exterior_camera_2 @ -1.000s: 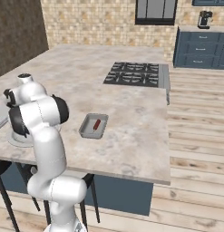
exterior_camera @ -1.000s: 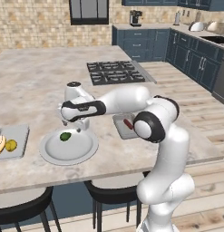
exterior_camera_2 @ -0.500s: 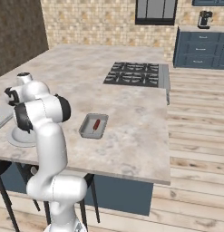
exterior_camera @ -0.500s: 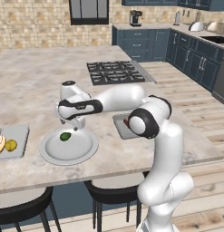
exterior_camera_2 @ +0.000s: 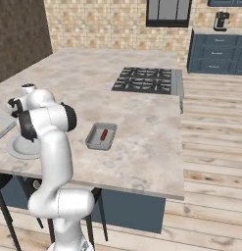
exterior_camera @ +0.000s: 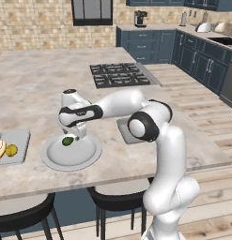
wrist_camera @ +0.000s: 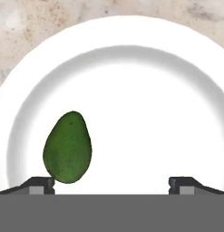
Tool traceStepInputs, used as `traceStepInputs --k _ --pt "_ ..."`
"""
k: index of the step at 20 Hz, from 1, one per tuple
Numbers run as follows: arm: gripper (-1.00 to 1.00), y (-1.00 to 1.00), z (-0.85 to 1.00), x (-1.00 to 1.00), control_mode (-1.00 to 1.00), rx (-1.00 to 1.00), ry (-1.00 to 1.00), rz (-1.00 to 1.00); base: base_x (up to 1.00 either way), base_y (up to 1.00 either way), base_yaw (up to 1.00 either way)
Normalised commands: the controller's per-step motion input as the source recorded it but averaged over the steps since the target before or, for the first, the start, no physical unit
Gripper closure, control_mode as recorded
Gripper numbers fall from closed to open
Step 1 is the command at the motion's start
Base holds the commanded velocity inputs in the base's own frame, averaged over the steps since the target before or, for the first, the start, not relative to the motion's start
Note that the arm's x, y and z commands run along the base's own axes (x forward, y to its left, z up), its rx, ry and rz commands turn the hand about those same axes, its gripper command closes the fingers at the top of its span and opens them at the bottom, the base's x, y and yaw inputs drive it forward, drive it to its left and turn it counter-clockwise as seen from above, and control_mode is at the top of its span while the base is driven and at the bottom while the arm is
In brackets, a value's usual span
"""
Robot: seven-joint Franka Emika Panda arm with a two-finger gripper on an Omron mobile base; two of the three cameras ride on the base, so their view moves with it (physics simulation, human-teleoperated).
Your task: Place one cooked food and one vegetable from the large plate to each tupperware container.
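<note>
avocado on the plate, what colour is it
Dark green; the avocado shows best in the hand view.

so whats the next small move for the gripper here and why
Probably shift the open gripper sideways to centre it over the avocado, then lower. In the hand view the avocado lies on the large plate close to one fingertip, not midway between them, so closing now would likely miss it.

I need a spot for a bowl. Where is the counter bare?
Bare stone runs behind the plate toward the stove, and right of the sausage tray. It is crowded around the plate, where the gripper hovers over the avocado, beside the left tray.
</note>
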Motion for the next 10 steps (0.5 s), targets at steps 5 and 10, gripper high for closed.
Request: traceStepInputs --k 5,10 --pt "-1.00 0.09 -0.17 0.16 -1.00 -0.01 0.04 0.00 0.00 0.00 0.00" --pt "-1.00 0.01 -0.21 0.26 -1.00 0.00 0.00 0.00 0.00 0.00 0.00"
